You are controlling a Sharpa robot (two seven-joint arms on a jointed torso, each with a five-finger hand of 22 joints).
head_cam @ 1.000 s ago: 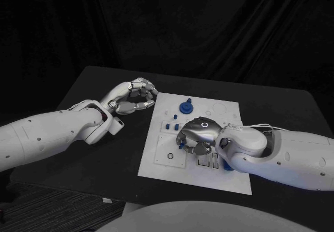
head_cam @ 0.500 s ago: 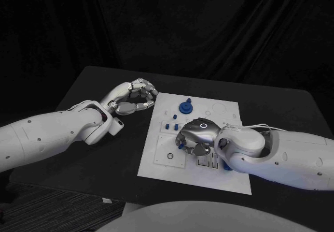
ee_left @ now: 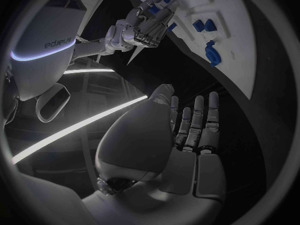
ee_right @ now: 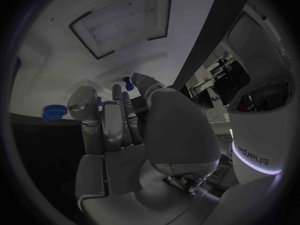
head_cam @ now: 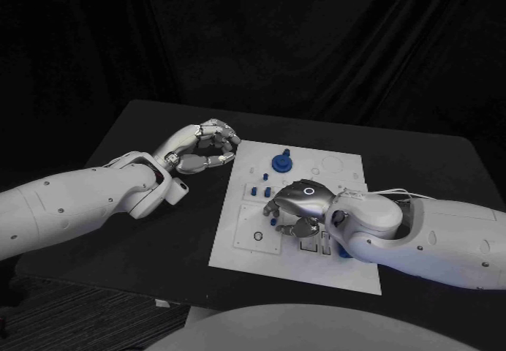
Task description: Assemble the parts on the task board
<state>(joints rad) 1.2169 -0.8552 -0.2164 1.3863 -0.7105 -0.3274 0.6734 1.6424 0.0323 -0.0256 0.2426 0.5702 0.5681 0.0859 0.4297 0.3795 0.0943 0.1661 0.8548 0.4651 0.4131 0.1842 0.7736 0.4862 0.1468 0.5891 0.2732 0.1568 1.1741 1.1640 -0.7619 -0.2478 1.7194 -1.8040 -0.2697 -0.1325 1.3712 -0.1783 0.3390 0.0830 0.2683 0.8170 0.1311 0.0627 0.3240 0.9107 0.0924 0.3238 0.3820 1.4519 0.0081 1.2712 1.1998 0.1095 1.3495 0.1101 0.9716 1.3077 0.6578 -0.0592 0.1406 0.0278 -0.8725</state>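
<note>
- The right robot hand (head_cam: 298, 208) hangs palm-down over the middle of the task board (head_cam: 234, 248), with its fingers curled toward the board's left half.
- A small blue part (head_cam: 272, 216) shows at the fingertips of that hand, on their side toward the left arm. I cannot tell whether it is pinched or merely touched, so the hand's state is uncertain.
- In the right wrist view, a small blue piece (ee_right: 128, 80) shows just beyond the fingertips, over the white board. Whether it is the same part I cannot tell.
- The coming move seems to turn on this: the part lies directly under and just ahead of the right hand's fingertips, so the right hand is far nearer to it than the left.
- The part's long axis is too hidden by the fingers to judge.
- The left robot hand (head_cam: 203, 148) is held above the desk (head_cam: 137, 131) just beside the board's far left corner. Its fingers are curled in on nothing.
- Beyond the right hand, toward the board's far edge, a blue knob-like part (head_cam: 281, 161) stands upright on the board.
- Two small blue pieces (head_cam: 257, 191) stand in the board between that knob and the right hand's fingers.
- Another bit of blue (head_cam: 344, 253) peeks out under the right wrist, mostly covered.
</note>
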